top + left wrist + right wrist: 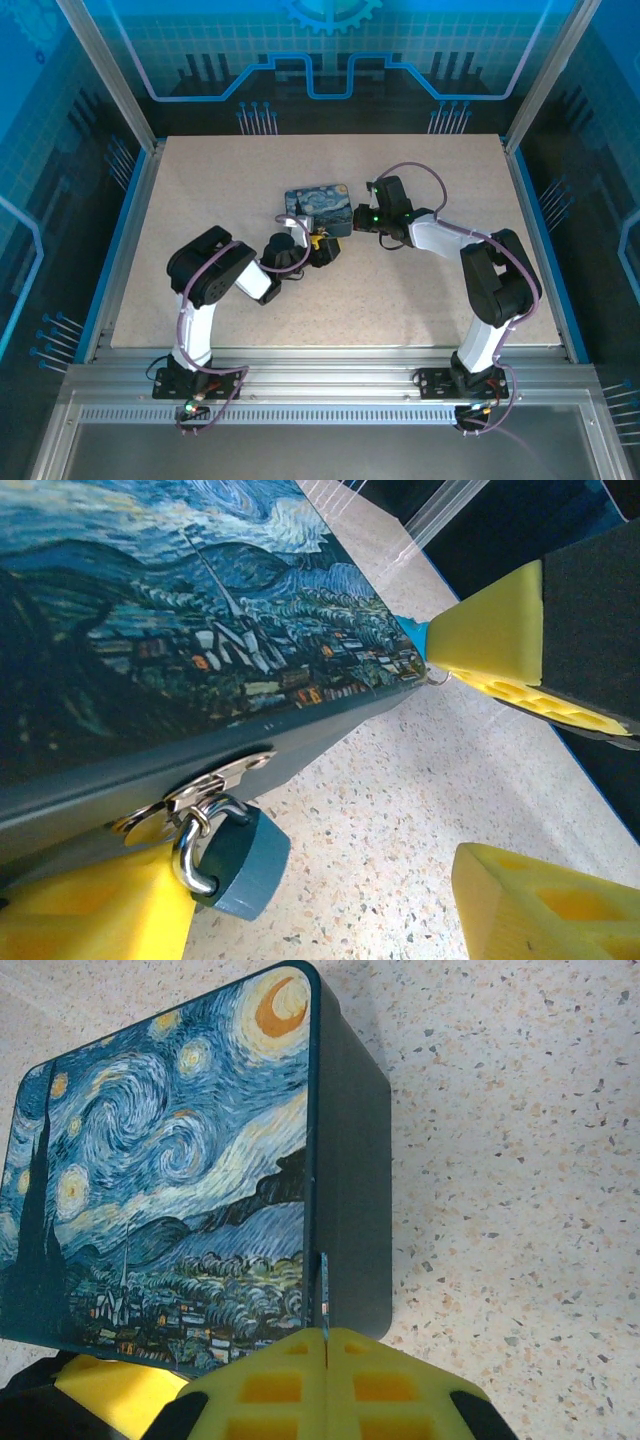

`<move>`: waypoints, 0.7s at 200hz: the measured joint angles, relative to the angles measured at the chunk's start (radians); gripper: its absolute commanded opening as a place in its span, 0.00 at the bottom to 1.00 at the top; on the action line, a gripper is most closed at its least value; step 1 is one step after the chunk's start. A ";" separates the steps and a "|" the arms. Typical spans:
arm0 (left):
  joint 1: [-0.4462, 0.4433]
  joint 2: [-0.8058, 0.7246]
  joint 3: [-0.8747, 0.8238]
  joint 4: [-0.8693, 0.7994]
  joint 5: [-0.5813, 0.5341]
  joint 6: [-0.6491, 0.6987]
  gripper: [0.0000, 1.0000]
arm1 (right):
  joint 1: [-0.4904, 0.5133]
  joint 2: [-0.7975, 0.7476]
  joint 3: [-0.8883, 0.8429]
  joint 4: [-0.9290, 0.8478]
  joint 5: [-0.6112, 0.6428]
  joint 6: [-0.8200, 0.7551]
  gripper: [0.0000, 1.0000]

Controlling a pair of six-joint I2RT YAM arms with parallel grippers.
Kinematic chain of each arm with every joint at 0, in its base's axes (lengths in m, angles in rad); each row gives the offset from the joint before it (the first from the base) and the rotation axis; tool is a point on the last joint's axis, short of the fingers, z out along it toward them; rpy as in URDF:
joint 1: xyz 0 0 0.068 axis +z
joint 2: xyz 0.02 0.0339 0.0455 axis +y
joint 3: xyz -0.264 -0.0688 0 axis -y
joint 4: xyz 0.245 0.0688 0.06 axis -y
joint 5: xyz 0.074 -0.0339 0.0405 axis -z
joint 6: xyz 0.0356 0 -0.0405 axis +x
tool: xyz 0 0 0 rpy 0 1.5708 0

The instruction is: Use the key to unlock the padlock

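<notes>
A speckled surface (400,290) inside a blue-lit enclosure carries the starry-night tin (320,205) near its centre. The padlock (228,858) hangs shut from the hasp (215,780) on the tin's 6 o'clock side, inside the spread left hand (315,910), just beside one finger. At the tin's 3 o'clock the right hand (325,1348), pressed together, pinches the key (323,1295). Steadying the padlock looks like the step in hand. Next, the key must find the keyhole, which is hidden here.

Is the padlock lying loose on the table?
No, the padlock hangs by its shackle from the latch on the tin.
</notes>
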 measured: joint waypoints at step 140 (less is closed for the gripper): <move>0.002 0.056 0.007 0.126 0.023 -0.097 0.79 | 0.005 -0.010 -0.017 0.008 -0.004 -0.003 0.00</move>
